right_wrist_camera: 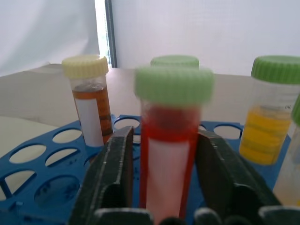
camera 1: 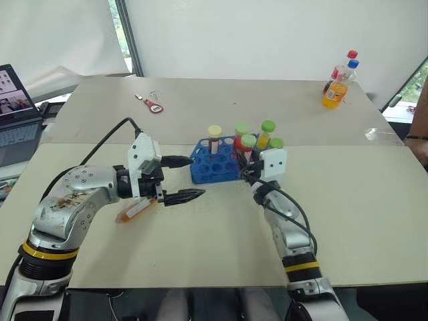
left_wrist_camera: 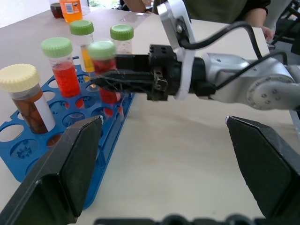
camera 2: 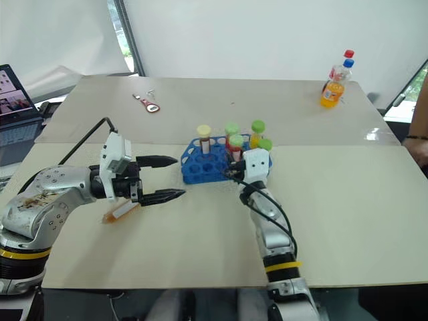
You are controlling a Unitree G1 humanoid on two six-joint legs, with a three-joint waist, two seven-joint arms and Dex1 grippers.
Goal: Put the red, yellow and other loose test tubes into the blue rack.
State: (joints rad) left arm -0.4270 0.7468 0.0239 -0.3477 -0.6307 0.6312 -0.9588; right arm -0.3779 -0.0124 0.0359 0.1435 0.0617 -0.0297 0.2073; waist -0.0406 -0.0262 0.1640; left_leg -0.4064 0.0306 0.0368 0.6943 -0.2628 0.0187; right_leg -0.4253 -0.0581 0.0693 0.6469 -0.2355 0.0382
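1. Near the middle of the table (camera 1: pixel 200 254) stands the blue rack (camera 1: pixel 204 172).
2. The brown tube (camera 1: pixel 214 139) and the yellow tube (camera 1: pixel 266 135) stand up in its holes.
3. The right gripper (camera 1: pixel 245 168) is at the rack's right end, around a red tube (right_wrist_camera: pixel 168 154) that stands upright over the rack. I cannot tell if the claw is squeezing it.
4. The left gripper (camera 2: pixel 180 177) is wide open and holds nothing, just left of the rack.
5. Under the left gripper, nearer the table's left edge, one loose tube (camera 1: pixel 136 209) lies on its side.
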